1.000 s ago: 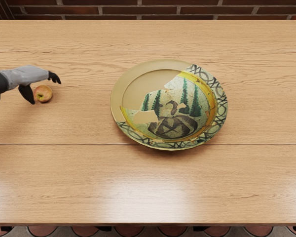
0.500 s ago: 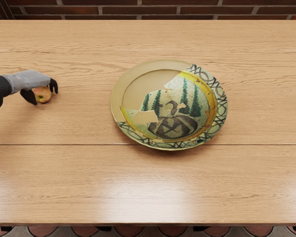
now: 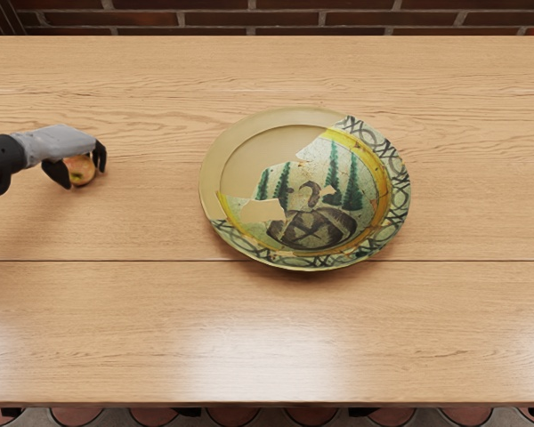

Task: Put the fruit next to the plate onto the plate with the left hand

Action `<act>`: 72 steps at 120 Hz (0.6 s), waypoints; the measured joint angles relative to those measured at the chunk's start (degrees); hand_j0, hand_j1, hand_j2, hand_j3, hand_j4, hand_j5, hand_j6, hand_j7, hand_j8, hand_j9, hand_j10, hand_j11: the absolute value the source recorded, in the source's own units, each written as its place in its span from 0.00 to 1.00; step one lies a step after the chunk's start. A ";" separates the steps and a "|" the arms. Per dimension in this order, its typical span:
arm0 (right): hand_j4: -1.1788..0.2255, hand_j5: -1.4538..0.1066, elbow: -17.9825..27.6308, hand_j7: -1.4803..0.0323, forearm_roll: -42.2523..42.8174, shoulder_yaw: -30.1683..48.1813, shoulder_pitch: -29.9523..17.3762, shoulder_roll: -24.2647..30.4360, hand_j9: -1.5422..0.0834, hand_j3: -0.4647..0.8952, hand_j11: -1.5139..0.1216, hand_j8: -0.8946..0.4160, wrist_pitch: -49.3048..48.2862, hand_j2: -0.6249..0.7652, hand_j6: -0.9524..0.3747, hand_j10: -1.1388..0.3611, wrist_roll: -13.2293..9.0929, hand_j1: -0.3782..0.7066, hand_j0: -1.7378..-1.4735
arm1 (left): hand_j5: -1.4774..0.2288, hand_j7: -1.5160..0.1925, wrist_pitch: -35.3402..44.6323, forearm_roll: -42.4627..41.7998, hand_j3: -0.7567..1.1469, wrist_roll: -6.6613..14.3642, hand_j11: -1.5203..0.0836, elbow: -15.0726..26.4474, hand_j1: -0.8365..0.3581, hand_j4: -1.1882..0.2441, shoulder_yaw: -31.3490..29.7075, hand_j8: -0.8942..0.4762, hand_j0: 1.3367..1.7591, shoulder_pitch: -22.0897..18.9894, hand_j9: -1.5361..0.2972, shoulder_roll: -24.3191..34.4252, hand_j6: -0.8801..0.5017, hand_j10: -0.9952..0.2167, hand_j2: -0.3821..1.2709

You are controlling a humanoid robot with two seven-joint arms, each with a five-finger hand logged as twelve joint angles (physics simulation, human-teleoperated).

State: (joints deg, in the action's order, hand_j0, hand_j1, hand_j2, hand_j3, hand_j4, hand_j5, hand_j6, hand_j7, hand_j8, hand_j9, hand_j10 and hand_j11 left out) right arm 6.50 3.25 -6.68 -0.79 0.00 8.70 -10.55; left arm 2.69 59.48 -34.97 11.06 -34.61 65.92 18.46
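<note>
A small red and yellow apple (image 3: 81, 168) sits on the wooden table far to the left of the plate. My left hand (image 3: 76, 162) covers it from above, with the dark fingers curled down its right side and the thumb on its left, so only part of the fruit shows. The apple still rests on the table. The large painted plate (image 3: 249, 142), olive-rimmed with green trees and a dark pattern, lies in the middle of the table with nothing on it. No right arm shows.
A brick wall (image 3: 267, 16) runs along the table's far edge. A seam (image 3: 267, 261) between boards crosses the table below the plate.
The left hand has dropped over the apple and its fingers have curled from stretched out to closed around the fruit. The apple and plate have not moved.
</note>
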 joint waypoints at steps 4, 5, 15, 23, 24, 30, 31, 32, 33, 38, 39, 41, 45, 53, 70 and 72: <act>0.84 0.93 0.00 0.98 0.00 0.00 -0.01 0.00 0.95 0.34 0.93 0.68 0.00 0.45 0.72 0.76 0.00 0.03 0.30 | 0.40 0.42 -0.02 -0.01 0.40 0.00 0.45 -0.04 0.52 0.41 -0.01 0.36 0.75 0.00 0.40 0.00 0.31 0.33 0.35; 0.84 0.93 0.00 0.98 0.00 0.00 -0.01 0.00 0.95 0.34 0.93 0.68 0.00 0.45 0.72 0.76 0.00 0.03 0.30 | 0.39 0.42 -0.02 -0.01 0.40 0.00 0.45 -0.05 0.52 0.41 -0.01 0.36 0.75 0.00 0.40 0.00 0.31 0.33 0.35; 0.84 0.93 0.00 0.98 0.00 0.00 0.00 0.00 0.95 0.34 0.93 0.68 0.00 0.45 0.72 0.76 0.00 0.03 0.30 | 0.37 0.40 -0.05 -0.28 0.40 0.00 0.43 -0.12 0.50 0.40 -0.03 0.37 0.75 0.00 0.39 0.00 0.32 0.31 0.39; 0.84 0.93 0.00 0.98 0.00 0.00 0.00 0.00 0.95 0.34 0.93 0.68 0.00 0.45 0.72 0.76 0.00 0.03 0.30 | 0.36 0.39 -0.08 -0.58 0.40 -0.01 0.42 -0.14 0.49 0.39 -0.04 0.38 0.76 0.00 0.38 0.00 0.33 0.30 0.43; 0.84 0.93 0.00 0.98 0.00 0.00 0.00 0.00 0.95 0.34 0.93 0.68 0.00 0.45 0.72 0.76 0.00 0.03 0.30 | 0.36 0.39 -0.08 -0.61 0.40 -0.01 0.42 -0.14 0.49 0.39 -0.04 0.38 0.76 0.00 0.38 0.00 0.33 0.30 0.43; 0.84 0.93 0.00 0.98 0.00 0.00 0.00 0.00 0.95 0.34 0.93 0.68 0.00 0.45 0.72 0.76 0.00 0.03 0.30 | 0.35 0.38 -0.09 -0.77 0.40 -0.02 0.41 -0.17 0.48 0.38 -0.03 0.38 0.76 0.01 0.37 -0.01 0.32 0.30 0.46; 0.84 0.93 0.00 0.98 0.00 0.00 0.00 0.00 0.95 0.34 0.93 0.68 0.00 0.45 0.72 0.76 0.00 0.03 0.30 | 0.35 0.38 -0.09 -0.79 0.40 -0.02 0.41 -0.17 0.48 0.38 -0.04 0.38 0.76 0.00 0.37 0.00 0.32 0.30 0.46; 0.84 0.93 0.00 0.98 0.00 0.00 0.00 0.00 0.95 0.34 0.93 0.68 0.00 0.45 0.72 0.76 0.00 0.03 0.30 | 0.35 0.38 -0.09 -0.81 0.40 -0.02 0.41 -0.17 0.47 0.38 -0.04 0.38 0.76 0.00 0.37 0.00 0.32 0.30 0.46; 0.84 0.93 0.00 0.98 0.00 0.00 0.00 0.00 0.95 0.34 0.93 0.68 0.00 0.45 0.72 0.76 0.00 0.03 0.30 | 0.35 0.38 -0.10 -0.83 0.40 -0.02 0.41 -0.17 0.47 0.38 -0.04 0.38 0.76 0.00 0.36 0.00 0.33 0.30 0.47; 0.84 0.93 0.00 0.98 0.00 0.00 0.00 0.00 0.95 0.34 0.93 0.68 0.00 0.45 0.72 0.76 0.00 0.03 0.30 | 0.34 0.37 -0.10 -0.91 0.40 -0.02 0.40 -0.19 0.47 0.37 -0.05 0.38 0.76 0.06 0.36 -0.08 0.33 0.29 0.49; 0.84 0.93 0.00 0.98 0.00 0.00 0.00 0.00 0.95 0.34 0.93 0.68 0.00 0.45 0.72 0.76 0.00 0.03 0.30 | 0.34 0.37 -0.10 -0.94 0.40 -0.02 0.40 -0.20 0.47 0.37 -0.03 0.38 0.76 0.03 0.36 -0.08 0.32 0.29 0.48; 0.84 0.93 0.00 0.98 0.00 0.00 0.00 0.00 0.95 0.34 0.93 0.68 0.00 0.45 0.72 0.76 0.00 0.03 0.30 | 0.34 0.37 -0.09 -0.97 0.40 -0.02 0.39 -0.21 0.47 0.37 -0.04 0.37 0.76 0.01 0.35 -0.25 0.32 0.29 0.49; 0.84 0.93 0.00 0.98 0.00 0.00 0.00 0.00 0.95 0.34 0.93 0.68 0.00 0.45 0.72 0.76 0.00 0.03 0.30 | 0.33 0.36 -0.11 -1.00 0.40 -0.03 0.39 -0.19 0.46 0.36 -0.03 0.38 0.76 0.00 0.35 -0.34 0.32 0.29 0.50; 0.84 0.93 0.00 0.98 0.00 0.00 0.00 0.00 0.95 0.34 0.93 0.68 0.00 0.45 0.72 0.76 0.00 0.03 0.30 | 0.32 0.36 -0.12 -1.04 0.40 -0.03 0.38 -0.19 0.46 0.36 -0.04 0.38 0.76 -0.02 0.34 -0.44 0.32 0.29 0.52; 0.84 0.93 0.00 0.98 0.00 0.00 0.00 0.00 0.95 0.34 0.93 0.68 0.00 0.45 0.72 0.76 0.00 0.03 0.30 | 0.30 0.34 -0.12 -1.13 0.40 -0.05 0.35 -0.15 0.47 0.34 0.02 0.38 0.76 -0.09 0.32 -0.44 0.32 0.28 0.52; 0.84 0.93 0.00 0.98 0.00 0.00 0.00 0.00 0.95 0.34 0.93 0.68 0.00 0.45 0.72 0.76 0.01 0.03 0.30 | 0.30 0.33 -0.12 -1.14 0.40 -0.05 0.35 -0.16 0.47 0.33 0.03 0.38 0.76 -0.09 0.32 -0.44 0.32 0.28 0.53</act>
State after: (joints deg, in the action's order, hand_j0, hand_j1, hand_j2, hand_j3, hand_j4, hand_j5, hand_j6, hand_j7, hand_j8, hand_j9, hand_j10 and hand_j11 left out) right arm 6.50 3.25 -6.68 -0.79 0.00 8.70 -10.54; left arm 2.57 58.34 -35.02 10.90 -34.59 65.83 18.02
